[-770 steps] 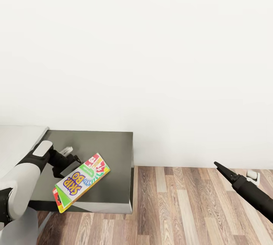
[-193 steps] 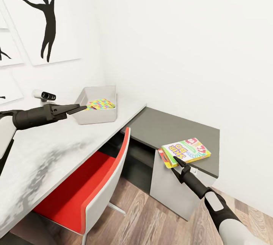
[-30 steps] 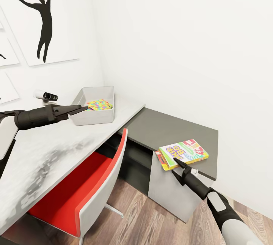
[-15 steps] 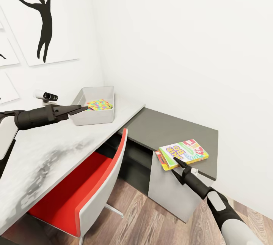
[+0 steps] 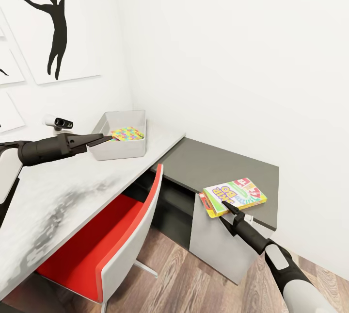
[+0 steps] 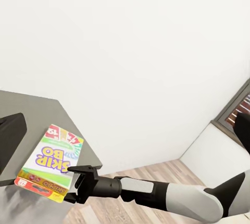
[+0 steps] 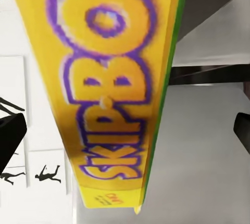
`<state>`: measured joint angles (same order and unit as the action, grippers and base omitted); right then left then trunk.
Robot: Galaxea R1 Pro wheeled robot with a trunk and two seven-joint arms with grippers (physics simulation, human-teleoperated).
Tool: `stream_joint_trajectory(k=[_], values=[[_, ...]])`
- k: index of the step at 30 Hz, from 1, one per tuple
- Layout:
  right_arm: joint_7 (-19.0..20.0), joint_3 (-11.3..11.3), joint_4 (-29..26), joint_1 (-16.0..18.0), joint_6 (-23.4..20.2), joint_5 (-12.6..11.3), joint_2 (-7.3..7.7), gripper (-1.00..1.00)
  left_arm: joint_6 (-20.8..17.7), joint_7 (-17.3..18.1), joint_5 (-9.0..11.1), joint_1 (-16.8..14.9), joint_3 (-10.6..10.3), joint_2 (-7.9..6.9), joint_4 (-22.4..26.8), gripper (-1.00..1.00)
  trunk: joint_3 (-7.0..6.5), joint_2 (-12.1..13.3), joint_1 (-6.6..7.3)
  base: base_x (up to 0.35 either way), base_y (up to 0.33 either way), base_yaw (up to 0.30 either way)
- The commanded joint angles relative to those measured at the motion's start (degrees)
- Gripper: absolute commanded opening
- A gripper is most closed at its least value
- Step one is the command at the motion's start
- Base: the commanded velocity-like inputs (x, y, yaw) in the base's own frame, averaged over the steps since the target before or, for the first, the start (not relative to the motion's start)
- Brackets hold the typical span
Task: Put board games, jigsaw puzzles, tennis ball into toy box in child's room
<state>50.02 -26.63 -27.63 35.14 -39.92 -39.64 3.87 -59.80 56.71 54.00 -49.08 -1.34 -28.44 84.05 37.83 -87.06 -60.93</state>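
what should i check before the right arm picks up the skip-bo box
1. SKIP-BO box reachable, lying flat at the dark wing's near edge: ok.
2. Right tool at the box's near edge: ok.
3. Fingers straddling the box: ok.
4. Toy box open, one puzzle sheet inside, room left: ok.
5. Left tool near the toy box's front wall, may block the drop: not ok.

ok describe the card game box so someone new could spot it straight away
Find the lower dark grey wing of the L-shaped desk, right of the red chair. At its front edge lies the flat SKIP-BO box, green, yellow and red, at the right end effector.
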Motion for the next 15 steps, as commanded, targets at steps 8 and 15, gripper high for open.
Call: stream_joint_trajectory(k=[8,15], values=[[0.2,-0.3,0.0,0.0,-0.2,-0.1,-0.01,-1.00,-0.2,0.2,0.1,-0.1,0.0,-0.04,0.0,1.00,0.05,0.0,0.00,0.000,0.000,0.000],[0.2,-0.3,0.0,0.0,-0.3,-0.1,-0.01,-1.00,-0.2,0.2,0.1,-0.1,0.0,-0.04,0.0,1.00,0.05,0.0,0.00,0.000,0.000,0.000]])
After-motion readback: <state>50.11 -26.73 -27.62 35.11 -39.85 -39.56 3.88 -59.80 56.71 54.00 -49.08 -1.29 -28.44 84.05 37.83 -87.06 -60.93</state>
